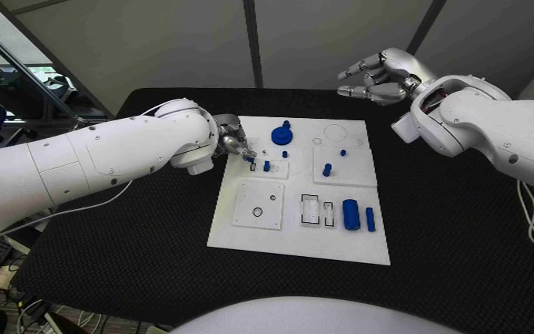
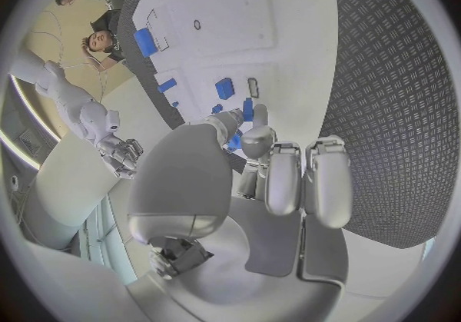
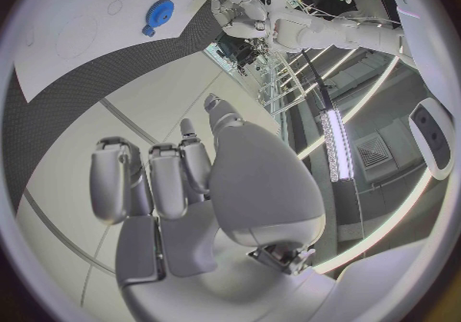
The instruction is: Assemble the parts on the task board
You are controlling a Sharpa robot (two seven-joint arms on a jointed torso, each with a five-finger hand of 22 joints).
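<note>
The left hand (image 1: 234, 143) reaches in from the left and hovers over the left edge of the white board (image 1: 251, 237), near its far corner. Its fingertips (image 1: 246, 153) are drawn together around a small blue peg (image 2: 235, 140). The left wrist view shows the peg pinched between thumb and finger, pointing down at the board. Just right of the fingertips, a second short blue peg (image 1: 267, 166) stands upright in a small raised oblong block (image 1: 277, 172) on the board.

The right hand (image 1: 376, 79) is raised well above the far right of the black worktop (image 1: 445, 226), away from the board. Its fingers are curled inward and it holds nothing.

The board lies in the middle of the worktop. At its far edge sits a round blue gear (image 1: 282, 136) with a knob on top, and a small blue peg (image 1: 285, 153) stands just nearer than it. To the right, a second raised oblong block (image 1: 356, 176) carries two upright blue pegs, one at its far side (image 1: 343, 151) and a taller one nearer (image 1: 327, 170). A thin circle outline (image 1: 335, 132) marks the board beyond that block. On the near half, a square block (image 1: 271, 199) with a small ring sits at the left, two rectangular slots (image 1: 317, 210) lie in the middle, and a thick blue cylinder (image 1: 352, 214) and a thin blue bar (image 1: 370, 219) lie side by side at the right.
</note>
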